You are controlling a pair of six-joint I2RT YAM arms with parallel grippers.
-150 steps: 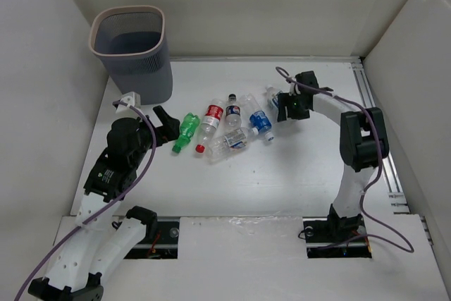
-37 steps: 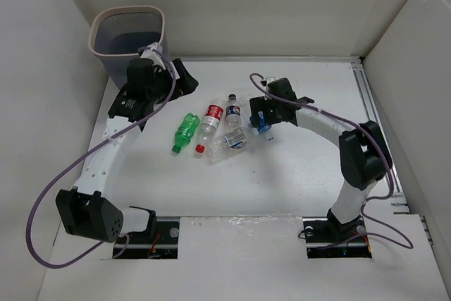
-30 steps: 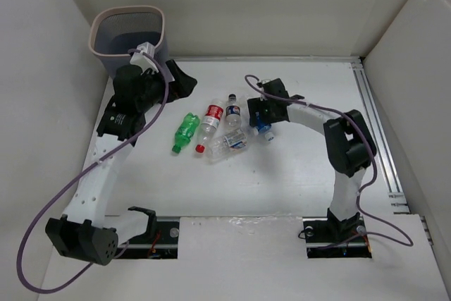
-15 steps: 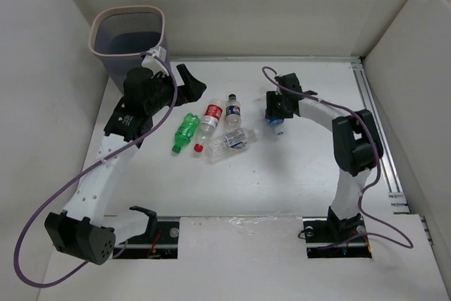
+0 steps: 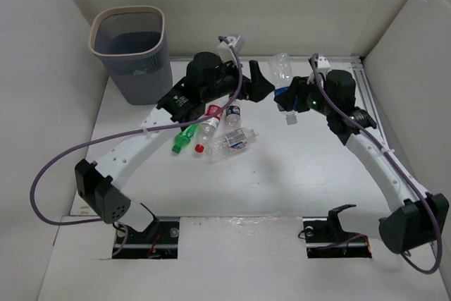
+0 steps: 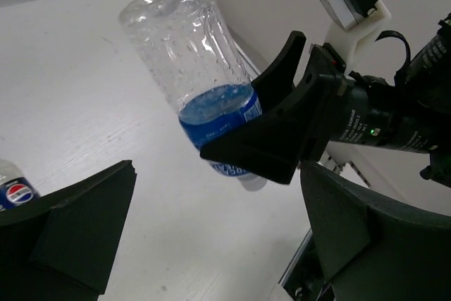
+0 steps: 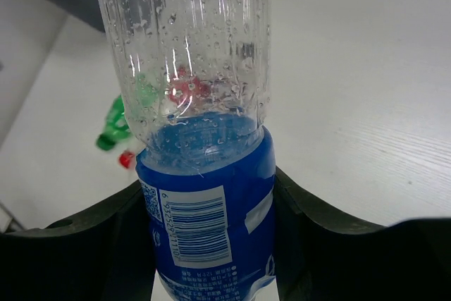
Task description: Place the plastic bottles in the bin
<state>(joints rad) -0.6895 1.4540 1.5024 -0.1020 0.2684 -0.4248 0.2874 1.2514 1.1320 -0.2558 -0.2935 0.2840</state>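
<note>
The right gripper [image 7: 206, 239] is clamped on a blue-labelled bottle [image 7: 201, 96]. Its two dark fingers [image 7: 84, 244] press against opposite sides of the blue label. The bottle is held base up and cap down, slightly tilted, and lifted clear of the white table [image 5: 282, 174]. Water droplets cling inside its clear upper part.

The left gripper [image 5: 258, 83] has its fingers [image 6: 77, 230] spread wide and holds nothing. It points at the raised bottle from just beside it. In the left wrist view the bottle sits between the two spread fingers and beyond them, and neither finger touches it.

The grey mesh bin [image 5: 141, 75] stands upright at the far left corner of the table, well apart from both grippers. Its inside is dark, and whether anything lies in it cannot be told.

Four more bottles lie together on the table in the middle, below the left arm. The green bottle [image 5: 185, 134] is on the left, with the red-labelled bottle [image 5: 210, 119] just beside it. The dark-labelled bottle [image 5: 232, 111] comes next, with a clear bottle [image 5: 232, 140] on its side in front of it. All four are outside the bin.
</note>
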